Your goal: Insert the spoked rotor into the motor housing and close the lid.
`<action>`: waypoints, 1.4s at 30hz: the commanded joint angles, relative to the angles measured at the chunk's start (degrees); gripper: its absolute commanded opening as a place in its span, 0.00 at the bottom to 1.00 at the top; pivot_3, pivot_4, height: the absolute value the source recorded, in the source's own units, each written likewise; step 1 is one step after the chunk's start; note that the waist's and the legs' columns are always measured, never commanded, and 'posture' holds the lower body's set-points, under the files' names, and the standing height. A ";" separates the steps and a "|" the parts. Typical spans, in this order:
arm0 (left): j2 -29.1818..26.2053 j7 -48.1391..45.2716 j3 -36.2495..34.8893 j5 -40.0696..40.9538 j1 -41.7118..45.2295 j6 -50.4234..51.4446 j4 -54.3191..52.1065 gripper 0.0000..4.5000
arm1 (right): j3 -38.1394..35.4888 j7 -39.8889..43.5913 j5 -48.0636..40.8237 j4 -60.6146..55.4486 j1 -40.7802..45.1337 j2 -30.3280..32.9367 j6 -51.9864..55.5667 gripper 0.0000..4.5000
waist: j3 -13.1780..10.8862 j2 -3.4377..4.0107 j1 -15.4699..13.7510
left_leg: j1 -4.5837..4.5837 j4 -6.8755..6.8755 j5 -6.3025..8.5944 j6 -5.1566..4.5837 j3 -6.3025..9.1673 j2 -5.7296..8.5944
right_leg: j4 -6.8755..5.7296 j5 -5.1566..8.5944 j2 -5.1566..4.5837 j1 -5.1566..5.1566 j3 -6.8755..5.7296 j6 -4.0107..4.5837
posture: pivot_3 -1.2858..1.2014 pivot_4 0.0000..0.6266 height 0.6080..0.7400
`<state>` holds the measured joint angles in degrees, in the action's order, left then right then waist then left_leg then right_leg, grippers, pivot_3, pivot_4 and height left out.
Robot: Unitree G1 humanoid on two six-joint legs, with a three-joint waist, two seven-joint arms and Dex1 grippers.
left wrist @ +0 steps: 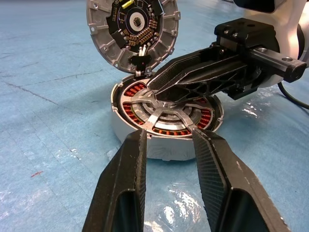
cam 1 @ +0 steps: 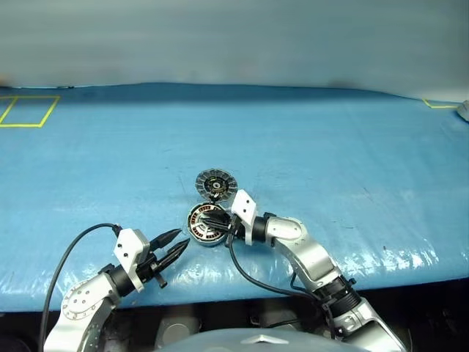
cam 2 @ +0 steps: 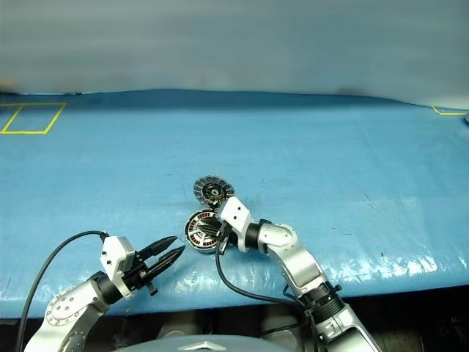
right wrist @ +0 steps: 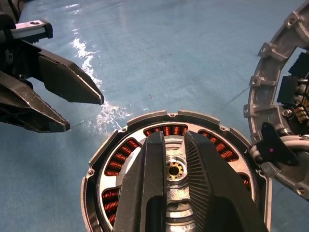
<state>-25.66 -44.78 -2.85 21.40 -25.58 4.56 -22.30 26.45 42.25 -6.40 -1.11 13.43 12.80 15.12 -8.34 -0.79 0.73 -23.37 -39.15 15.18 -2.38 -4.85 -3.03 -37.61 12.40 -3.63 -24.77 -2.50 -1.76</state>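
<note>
My head's two eyes look forward and down over the blue desk [cam 1: 308, 139] from well back. Each wrist camera sits close and low, facing along its own pincer. All share the housing [left wrist: 166, 121].

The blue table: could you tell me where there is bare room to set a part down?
The blue table is bare to the right of the right claw and beyond the lid. It is crowded where the lid, motor housing, right claw and left claw cluster.
</note>
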 commanded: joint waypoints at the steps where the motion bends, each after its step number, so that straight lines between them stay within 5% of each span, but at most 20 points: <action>1: -0.40 0.09 -0.20 -0.41 -0.21 -1.49 -0.54 0.35 | 0.85 -1.70 2.69 4.90 -1.91 0.79 2.74 0.15 | 0.09 0.08 0.00 | 0.08 0.00 0.00 0.01 0.00 -0.02 | 0.00 0.01 0.00 0.06 0.00 0.01 | 0.52 0.24 1.00; 10: -0.28 -0.99 0.37 -0.07 -0.32 -1.87 -0.32 0.35 | -8.52 4.24 -13.86 -10.08 -5.20 -0.61 2.34 0.15 | 0.08 0.23 -0.11 | -0.33 0.02 0.05 0.04 0.00 0.04 | 0.04 -0.01 -0.17 -0.31 -0.06 0.01 | 0.52 0.24 1.00; 20: 0.57 -0.36 0.59 2.54 5.63 0.89 0.24 0.35 | -21.54 -6.33 -19.02 -14.75 -9.24 2.31 9.58 0.15 | -0.01 0.17 -0.36 | -0.48 0.04 0.11 0.01 -0.05 0.04 | 0.09 0.01 0.03 -0.45 0.00 0.01 | 0.52 0.24 1.00; 28: 0.11 -0.70 1.91 1.52 9.99 1.47 2.27 0.35 | -22.71 -8.77 -22.69 -14.21 -7.83 -1.78 10.22 0.15 | -0.03 0.18 0.14 | -0.40 0.10 0.09 0.03 -0.07 0.01 | 0.02 -0.02 0.20 -0.16 0.13 0.03 | 0.52 0.24 1.00; 35: -1.49 -2.43 2.05 0.84 9.95 0.40 4.04 0.35 | -18.51 -10.28 -18.26 -5.65 4.15 -8.24 7.77 0.15 | -0.08 0.21 0.31 | -0.32 0.02 0.07 0.05 -0.09 -0.02 | -0.01 -0.03 0.19 -0.10 0.13 -0.03 | 0.52 0.24 1.00; 42: -1.22 -1.38 1.63 0.97 8.12 -0.50 3.18 0.35 | -17.05 -5.66 -18.92 -2.80 8.66 -7.11 8.98 0.15 | -0.08 0.22 -0.01 | -0.36 0.08 0.12 -0.01 -0.09 0.02 | 0.08 -0.15 0.14 -0.04 0.11 0.22 | 0.52 0.24 1.00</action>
<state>-27.08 -46.26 -0.60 22.38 -17.21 5.47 -17.92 9.44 35.19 -24.50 -2.95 21.31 5.67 24.11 -8.42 -0.58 0.72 -23.73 -39.06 15.30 -2.40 -4.94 -3.00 -37.51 12.25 -3.49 -24.80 -2.38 -1.54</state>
